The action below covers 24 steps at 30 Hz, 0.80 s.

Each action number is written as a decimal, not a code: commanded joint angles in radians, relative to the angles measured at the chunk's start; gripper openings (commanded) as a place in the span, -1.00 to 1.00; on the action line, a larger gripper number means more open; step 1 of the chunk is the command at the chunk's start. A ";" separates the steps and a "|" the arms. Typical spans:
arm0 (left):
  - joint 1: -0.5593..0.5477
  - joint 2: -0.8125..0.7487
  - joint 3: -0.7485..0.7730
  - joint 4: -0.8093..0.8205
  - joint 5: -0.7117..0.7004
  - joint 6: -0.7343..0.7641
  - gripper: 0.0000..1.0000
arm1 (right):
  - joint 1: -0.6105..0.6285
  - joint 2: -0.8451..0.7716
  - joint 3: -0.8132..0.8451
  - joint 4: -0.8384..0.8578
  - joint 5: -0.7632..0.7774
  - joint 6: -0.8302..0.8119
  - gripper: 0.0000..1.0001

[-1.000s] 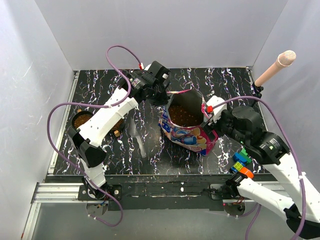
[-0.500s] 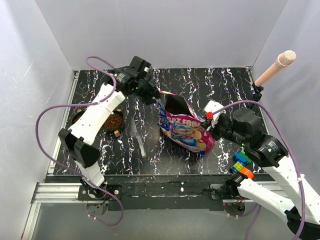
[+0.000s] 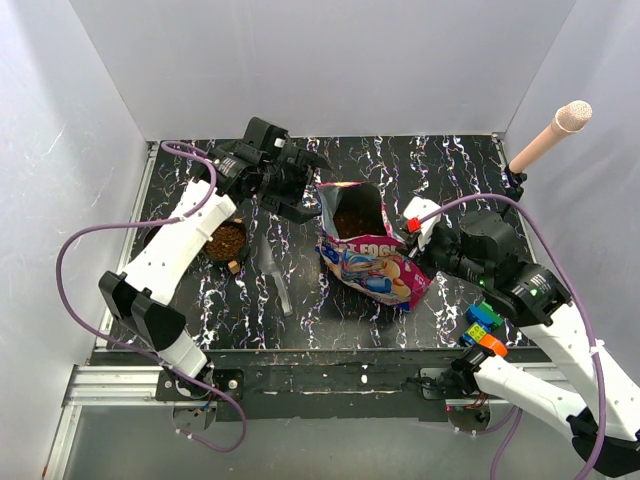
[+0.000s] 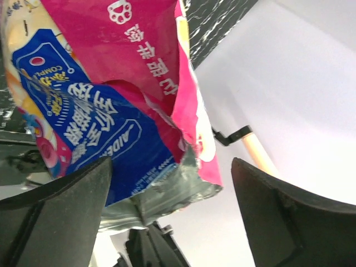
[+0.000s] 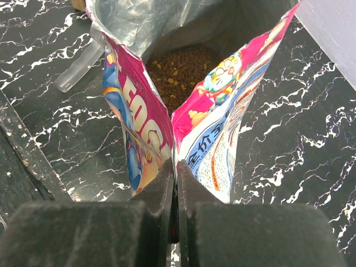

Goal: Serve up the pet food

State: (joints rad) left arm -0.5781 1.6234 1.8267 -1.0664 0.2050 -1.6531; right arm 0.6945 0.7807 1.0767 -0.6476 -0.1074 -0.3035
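Room to move: bare table [image 3: 450, 170] lies behind and right of the bag [image 3: 368, 250]; a bowl [image 3: 211, 252] and a clear scoop [image 3: 272, 265] crowd its left, and toy blocks [image 3: 482, 325] sit at the near right edge.
Left gripper [image 4: 169, 189]: spread wide, holding nothing, just beside the far-left rim of the bag's mouth.
Right gripper [image 5: 175, 167]: pinched tight on the bag's right fold.
Pet food [image 5: 181, 69]: brown kibble inside the open bag, with more in the bowl.
Hidden: the left wrist view cuts the bag off, and I cannot tell whether that gripper's fingers [image 4: 55, 217] touch the foil.
Surface: black marble with white veins, plain white walls on three sides.
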 commanded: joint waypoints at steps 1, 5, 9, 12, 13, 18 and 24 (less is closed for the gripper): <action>0.003 -0.105 0.016 0.032 -0.047 -0.094 0.81 | 0.003 0.000 0.063 0.043 -0.046 -0.002 -0.97; 0.003 -0.109 -0.066 0.063 -0.006 -0.146 0.78 | 0.003 -0.003 0.071 0.045 -0.041 0.003 -0.97; 0.003 -0.108 -0.098 0.062 -0.021 -0.155 0.68 | 0.003 -0.003 0.078 0.032 -0.040 0.001 -0.97; 0.001 -0.097 -0.124 0.094 -0.026 -0.169 0.56 | 0.003 -0.004 0.081 0.032 -0.040 0.000 -0.97; 0.000 -0.093 -0.125 0.108 -0.030 -0.166 0.53 | 0.003 -0.003 0.083 0.032 -0.037 -0.002 -0.97; -0.009 -0.063 -0.142 0.143 -0.067 -0.145 0.11 | 0.003 0.005 0.094 0.029 -0.037 -0.002 -0.97; -0.009 -0.042 -0.164 0.174 -0.107 -0.091 -0.38 | 0.003 -0.003 0.104 0.017 -0.025 -0.017 -0.97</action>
State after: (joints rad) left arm -0.5827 1.5749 1.6741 -0.9260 0.1459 -1.7874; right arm 0.6949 0.7986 1.1038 -0.6807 -0.1116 -0.3138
